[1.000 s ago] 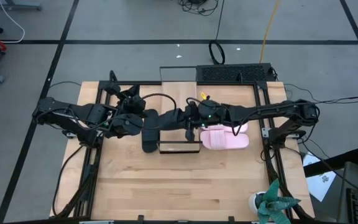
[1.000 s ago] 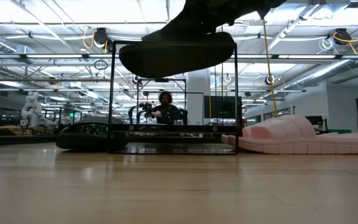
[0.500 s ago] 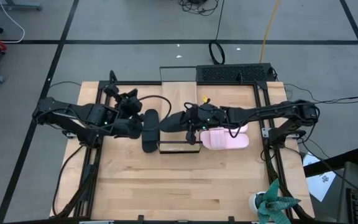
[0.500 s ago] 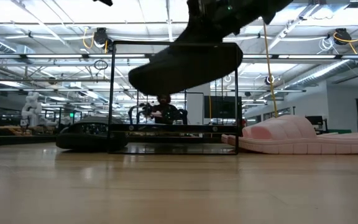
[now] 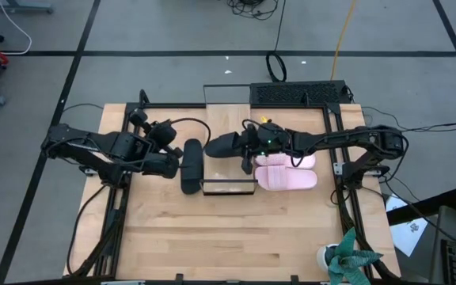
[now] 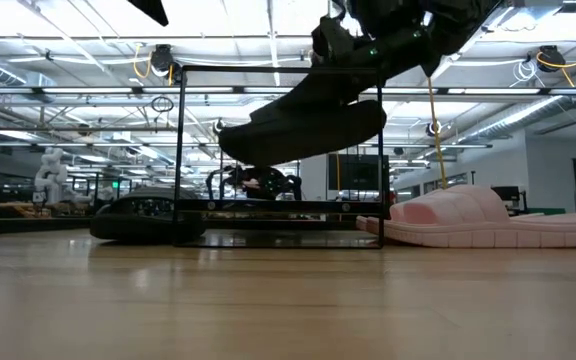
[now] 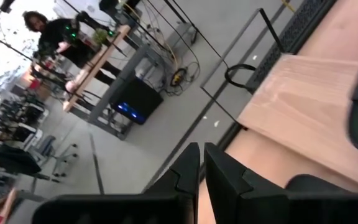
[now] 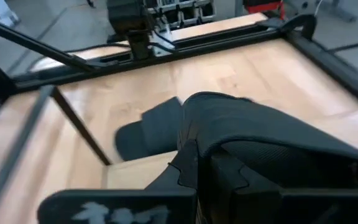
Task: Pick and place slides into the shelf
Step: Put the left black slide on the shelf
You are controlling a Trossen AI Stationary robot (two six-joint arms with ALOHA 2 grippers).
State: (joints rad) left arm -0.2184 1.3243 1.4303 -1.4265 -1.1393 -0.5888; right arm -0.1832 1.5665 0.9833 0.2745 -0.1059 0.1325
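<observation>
Reading no writing anywhere; my right gripper (image 5: 248,147) clenches a black slide (image 5: 224,145) above the shelf (image 5: 229,187), crosswise to it, toe tilted down.

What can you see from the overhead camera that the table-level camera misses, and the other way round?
Only overhead: both arms whole, the left gripper empty beside the black slide on the table, and a keyboard in the lower right corner.
Only table level: the held slide hangs tilted, clear of the shelf board; a room lies beyond.
Both: the right gripper shut on the held slide, the shelf frame, and the pink slides.
</observation>
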